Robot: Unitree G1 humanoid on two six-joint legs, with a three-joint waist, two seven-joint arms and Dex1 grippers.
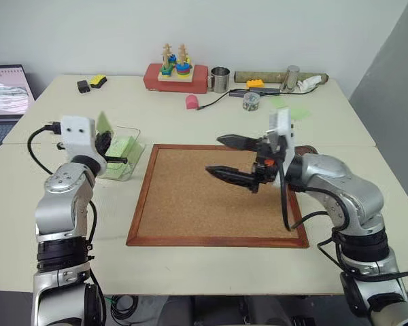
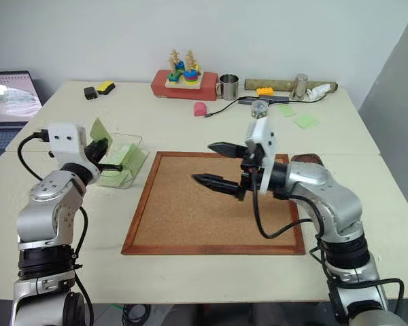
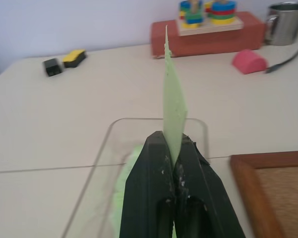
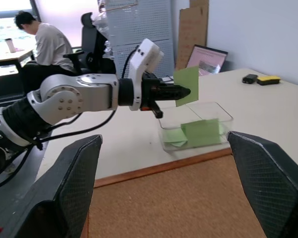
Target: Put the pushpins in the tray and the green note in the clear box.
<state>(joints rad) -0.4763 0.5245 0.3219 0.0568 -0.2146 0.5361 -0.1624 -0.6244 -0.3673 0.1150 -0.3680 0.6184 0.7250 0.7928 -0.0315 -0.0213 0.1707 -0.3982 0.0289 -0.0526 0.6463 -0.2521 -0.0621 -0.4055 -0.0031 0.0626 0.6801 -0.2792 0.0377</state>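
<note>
Cream tables (image 1: 190,272) carry a cork board (image 1: 211,200); grey wall (image 1: 387,81) right

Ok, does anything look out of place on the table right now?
Two light-green notes lie loose at the far right, well away from the clear box where other notes sit. Nothing looks spilled or damaged.

Table (image 1: 190,272) bears cork board (image 1: 217,197) (possibly flat).

No legible text, label, brand, number or sign anywhere on the table; laptop screen (image 2: 12,95) too blurred to read, green note (image 4: 187,85) blank on its visible face.
</note>
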